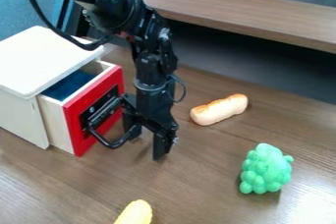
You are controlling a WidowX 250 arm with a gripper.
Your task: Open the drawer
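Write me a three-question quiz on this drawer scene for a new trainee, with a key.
1. True or false: the drawer is fully shut.
2. Which item is cut off by the picture's bottom edge?
(a) the tan roll
(b) the bumpy green toy
(c) the yellow item
3. Fill in the missing word: the black tool is in front of the drawer, beside its curved black ____.

Key: 1. False; it stands partly open. 2. (c). 3. Handle.

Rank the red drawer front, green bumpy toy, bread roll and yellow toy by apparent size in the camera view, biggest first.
1. Red drawer front
2. Green bumpy toy
3. Bread roll
Yellow toy: unranked, since the bottom edge cuts it off.
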